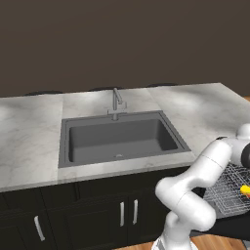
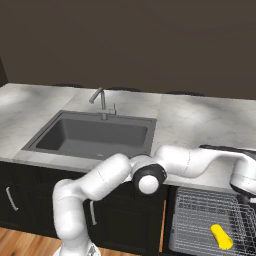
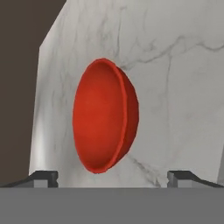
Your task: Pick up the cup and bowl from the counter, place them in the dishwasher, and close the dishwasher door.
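The red bowl [image 3: 105, 116] sits on the marble counter [image 3: 188, 87] straight ahead in the hand view, which is rolled so the bowl looks tipped on its side. My gripper [image 3: 113, 178] is open, and its two dark fingertips [image 3: 43, 178] stand wide apart just short of the bowl without touching it. The yellow cup [image 2: 221, 236] lies on its side in the pulled-out wire rack of the dishwasher [image 2: 200, 215], also at the right edge of the left base view as the cup [image 1: 245, 189]. A black panel, the dishwasher door [image 1: 229, 228], lies open beneath the rack [image 1: 227, 188].
A dark grey sink [image 1: 117, 136] with a metal tap [image 1: 116, 102] is set in the counter [image 1: 29, 141], left of where the arm reaches. Dark cabinets with silver handles [image 1: 128, 212] run below. A brown wall rises behind the counter.
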Available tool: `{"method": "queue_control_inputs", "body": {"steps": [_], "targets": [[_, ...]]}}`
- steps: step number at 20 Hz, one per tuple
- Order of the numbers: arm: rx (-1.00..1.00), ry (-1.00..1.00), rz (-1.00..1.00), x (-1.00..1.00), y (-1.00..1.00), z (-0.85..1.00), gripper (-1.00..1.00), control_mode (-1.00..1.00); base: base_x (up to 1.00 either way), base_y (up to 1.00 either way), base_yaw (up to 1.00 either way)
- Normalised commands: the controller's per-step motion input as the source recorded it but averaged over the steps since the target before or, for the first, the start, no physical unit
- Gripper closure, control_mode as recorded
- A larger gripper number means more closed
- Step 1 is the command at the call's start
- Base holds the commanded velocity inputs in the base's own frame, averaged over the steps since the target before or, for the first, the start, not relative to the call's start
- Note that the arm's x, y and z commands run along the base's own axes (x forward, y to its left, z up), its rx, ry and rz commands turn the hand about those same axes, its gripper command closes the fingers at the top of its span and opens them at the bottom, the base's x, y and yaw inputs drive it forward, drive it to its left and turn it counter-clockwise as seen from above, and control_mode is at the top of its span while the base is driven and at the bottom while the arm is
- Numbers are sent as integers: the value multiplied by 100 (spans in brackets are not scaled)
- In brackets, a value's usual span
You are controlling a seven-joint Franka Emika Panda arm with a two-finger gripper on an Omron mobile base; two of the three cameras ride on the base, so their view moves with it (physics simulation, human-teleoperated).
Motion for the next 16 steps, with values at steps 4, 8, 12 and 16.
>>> {"method": "queue_control_inputs", "body": {"steps": [4,8,12,16], "targets": [[0,0,0,37,-33,-4,-100,-100,0,0,0],[0,0,0,26,-27,-16,-100,-100,0,0,0],[0,2,1,29,-14,-31,100,-100,0,0,0],[0,0,1,13,-15,-21,100,-100,0,0,0]]}}
